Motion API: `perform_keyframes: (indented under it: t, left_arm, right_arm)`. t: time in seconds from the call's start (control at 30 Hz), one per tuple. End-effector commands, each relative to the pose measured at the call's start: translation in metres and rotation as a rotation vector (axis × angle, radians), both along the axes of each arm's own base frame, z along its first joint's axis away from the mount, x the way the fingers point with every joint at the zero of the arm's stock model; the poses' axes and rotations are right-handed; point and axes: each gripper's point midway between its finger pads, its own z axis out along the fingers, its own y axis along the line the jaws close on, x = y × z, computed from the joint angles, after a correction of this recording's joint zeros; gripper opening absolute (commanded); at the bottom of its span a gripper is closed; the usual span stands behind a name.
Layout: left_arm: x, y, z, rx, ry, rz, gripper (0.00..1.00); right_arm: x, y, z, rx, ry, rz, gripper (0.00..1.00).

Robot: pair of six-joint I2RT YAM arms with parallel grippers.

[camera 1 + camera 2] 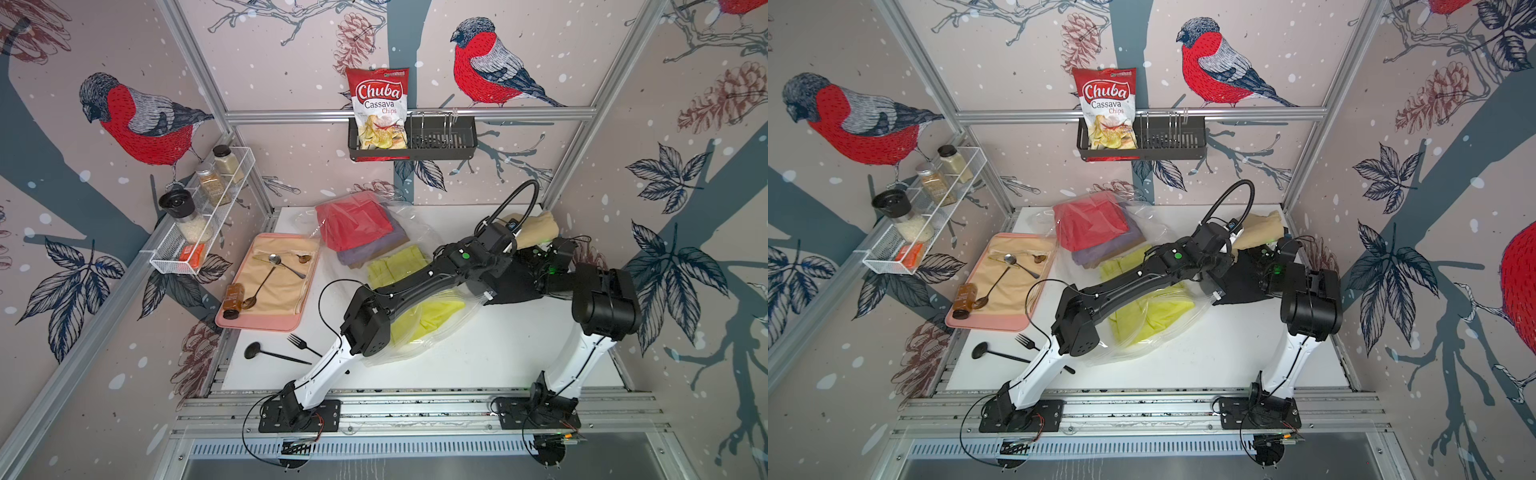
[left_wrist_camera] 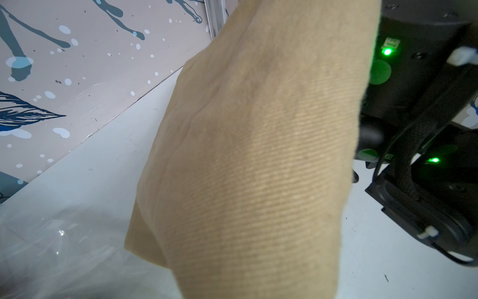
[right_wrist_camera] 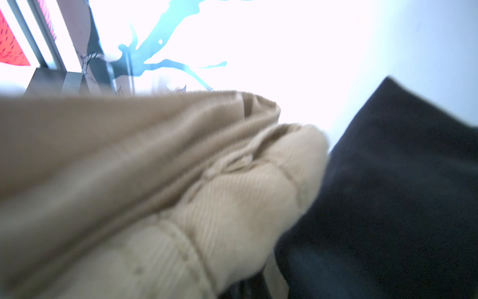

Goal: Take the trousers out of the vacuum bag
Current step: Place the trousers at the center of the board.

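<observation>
Nearest us, the vacuum bag point(image 1: 399, 353) sprawls from the middle of the counter point(image 1: 478, 361) toward its far edge, with the yellow-green trousers point(image 1: 432, 318) inside its near end. Past that, by the right edge, the black trousers point(image 1: 1241, 284) lie flat on the counter, outside the plastic.

Just beyond them, the left claw point(image 1: 516, 245) is pinched down on the mustard-brown trousers point(image 1: 534, 230) and holds them up off the counter. Their long axis runs away from that claw toward the far right corner (so a pull straight back would, we judge, drag the cloth over the black pair). The right claw point(image 1: 537, 252) sits just beside it, fully closed, and we cannot tell whether it pinches any cloth.

At the far edge, the red trousers point(image 1: 353, 226) and the purple trousers point(image 1: 361, 254) are stacked inside the bag. They are well apart from both claws and lie on the left arm's side.
</observation>
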Motion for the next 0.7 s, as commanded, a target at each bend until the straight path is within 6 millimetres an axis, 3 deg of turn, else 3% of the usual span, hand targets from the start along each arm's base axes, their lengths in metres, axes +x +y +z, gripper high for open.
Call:
perform_keyframes:
  t: [0.0,0.13,0.3,0.67]
  left_arm:
    - [0.005,-0.012,0.028,-0.076,-0.075,-0.03,0.0]
    - [0.009,-0.011,0.026,-0.067,-0.084,-0.024,0.0]
    - [0.009,-0.01,0.008,-0.055,-0.039,-0.033,0.0]
    - [-0.016,-0.009,-0.041,0.027,0.062,-0.095,0.0]
  right_arm:
    - [0.005,-0.005,-0.001,-0.025,-0.011,-0.018,0.0]
    - [0.005,-0.004,-0.003,-0.004,-0.01,-0.009,0.0]
    - [-0.008,-0.003,-0.017,0.0,0.013,-0.02,0.0]
    - [-0.016,-0.037,-0.019,0.024,0.01,-0.072,0.0]
